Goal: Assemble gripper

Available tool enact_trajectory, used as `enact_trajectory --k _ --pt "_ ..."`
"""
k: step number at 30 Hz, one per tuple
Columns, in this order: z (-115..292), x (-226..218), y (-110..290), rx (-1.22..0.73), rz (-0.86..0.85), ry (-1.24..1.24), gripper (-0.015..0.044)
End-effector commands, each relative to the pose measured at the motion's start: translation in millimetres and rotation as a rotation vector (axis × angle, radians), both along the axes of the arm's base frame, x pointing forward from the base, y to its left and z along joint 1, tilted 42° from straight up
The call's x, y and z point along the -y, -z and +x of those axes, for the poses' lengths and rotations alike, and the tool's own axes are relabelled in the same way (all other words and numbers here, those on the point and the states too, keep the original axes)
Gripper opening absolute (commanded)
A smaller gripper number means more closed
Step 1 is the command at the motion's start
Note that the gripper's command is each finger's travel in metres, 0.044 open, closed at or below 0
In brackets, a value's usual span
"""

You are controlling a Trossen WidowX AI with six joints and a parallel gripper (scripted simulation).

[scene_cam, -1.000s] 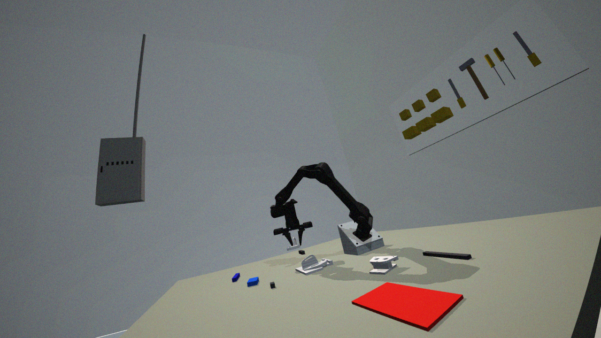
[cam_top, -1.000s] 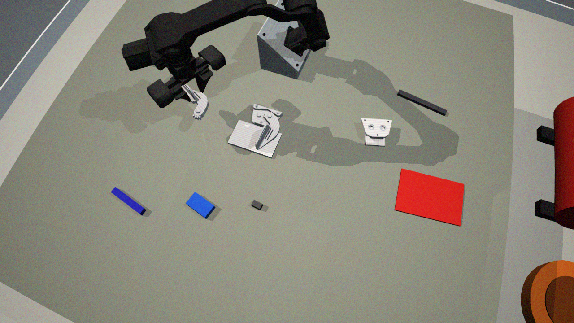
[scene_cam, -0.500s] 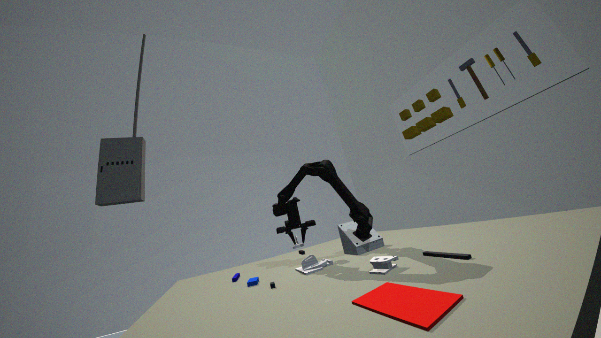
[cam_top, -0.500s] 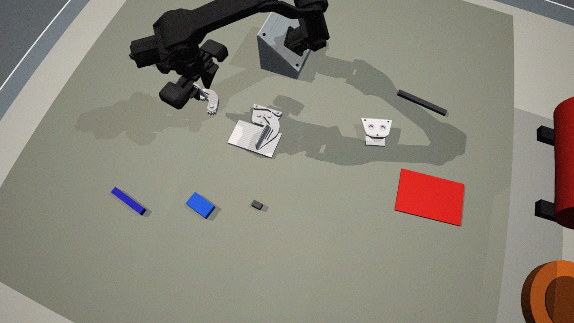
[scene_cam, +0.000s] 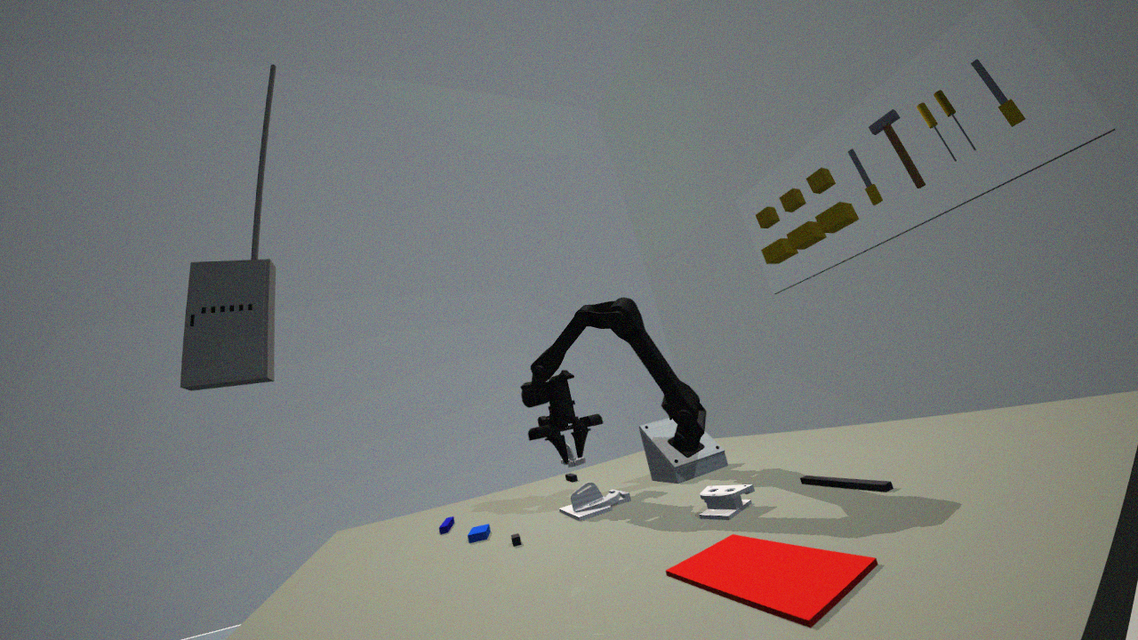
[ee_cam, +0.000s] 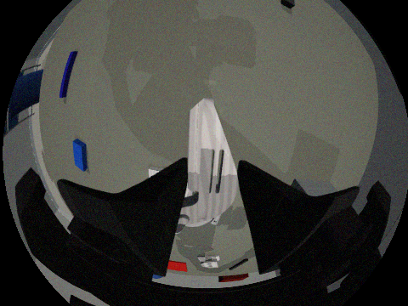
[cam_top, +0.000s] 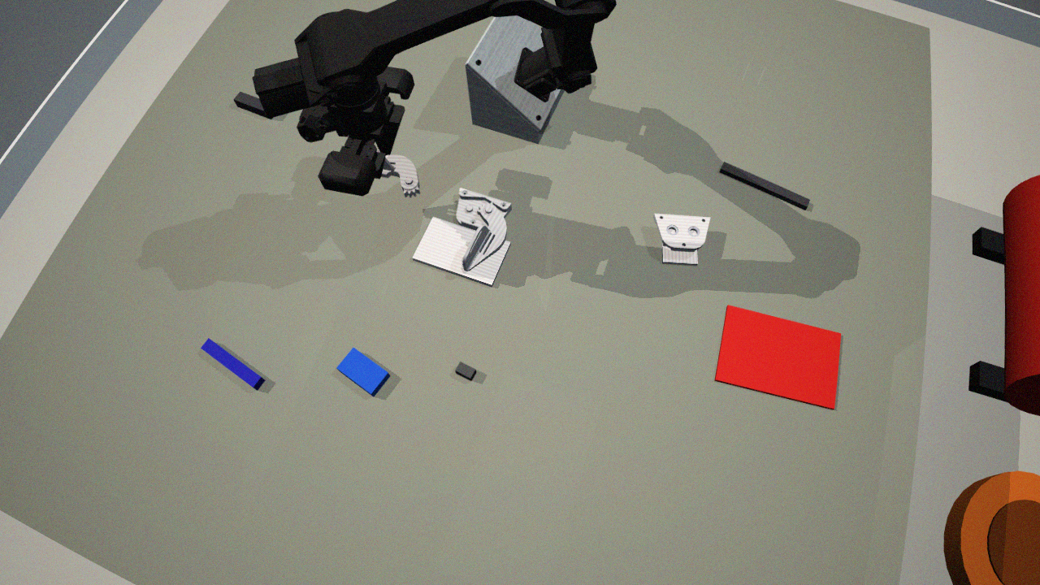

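My gripper (cam_top: 387,153) (scene_cam: 573,457) (ee_cam: 213,165) is shut on one white jaw (cam_top: 409,171) (ee_cam: 208,132) and holds it above the table, left of the gripper base in the top view; its gear teeth face the front. The white gripper base (cam_top: 465,195) (scene_cam: 622,495) stands mid-table with a flat white plate (cam_top: 438,240) (scene_cam: 579,516) beside it. The other jaw (cam_top: 497,229) (scene_cam: 587,496) lies at the base's right pin, its finger reaching over that plate; exact seating is too small to tell. The housing plate (cam_top: 682,238) (scene_cam: 730,489), with two round holes, rests on a small white stand (cam_top: 679,257).
A red panel (cam_top: 777,356) (scene_cam: 772,577) lies front right. A blue block (cam_top: 361,370), a dark blue bar (cam_top: 231,362) and a small dark block (cam_top: 465,370) lie in front. A black bar (cam_top: 763,185) lies behind the housing plate. The grey arm mount (cam_top: 501,94) stands behind the base.
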State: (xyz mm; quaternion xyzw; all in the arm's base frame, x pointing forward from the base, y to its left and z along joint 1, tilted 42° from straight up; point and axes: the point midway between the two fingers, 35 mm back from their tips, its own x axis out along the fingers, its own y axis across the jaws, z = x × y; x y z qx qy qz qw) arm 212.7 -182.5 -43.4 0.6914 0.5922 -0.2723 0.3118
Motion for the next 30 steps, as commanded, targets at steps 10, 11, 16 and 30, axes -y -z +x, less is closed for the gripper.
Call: enact_trajectory --k 10,11,16,30 --pt "-8.2 -12.1 -12.0 0.182 -0.049 -0.212 0.0134" --pt "-8.8 -13.1 -12.8 0.196 -0.052 -0.228 0.0134" --pt "-12.0 -18.1 -16.6 0.264 -0.067 -0.307 0.0134" --pt "-21.2 -32.6 -26.5 0.454 -0.110 -0.527 0.0134"
